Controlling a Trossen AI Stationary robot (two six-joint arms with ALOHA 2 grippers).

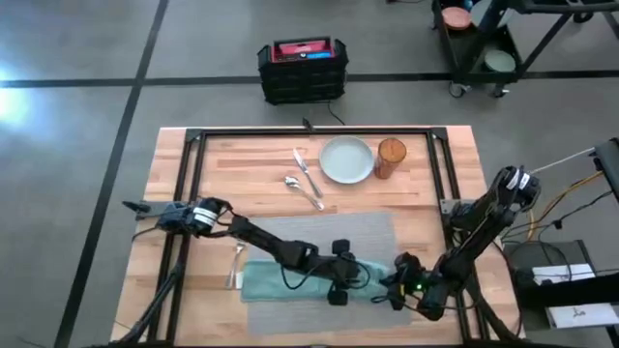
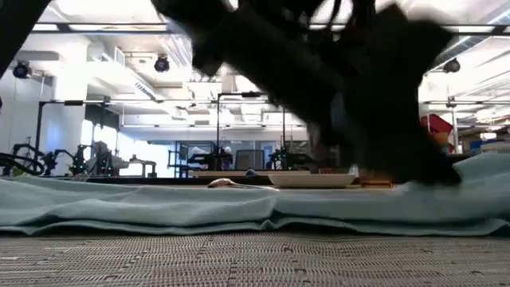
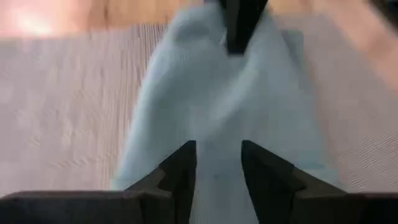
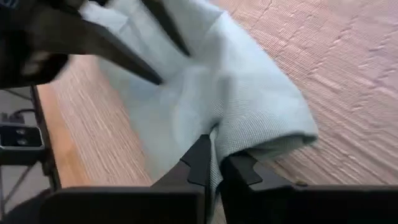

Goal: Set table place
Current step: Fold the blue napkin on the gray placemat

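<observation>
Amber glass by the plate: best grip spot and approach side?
Grip the amber glass mid-body from its right, jaws spanning its round wall. It looks upright, and the plate crowds its left, while the table on its right is bare.

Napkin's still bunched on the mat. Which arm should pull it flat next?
Right, probably. The right hand is already shut on a fold of the napkin at its end over the mat. The left hand is open above the cloth, gripping nothing.
</observation>
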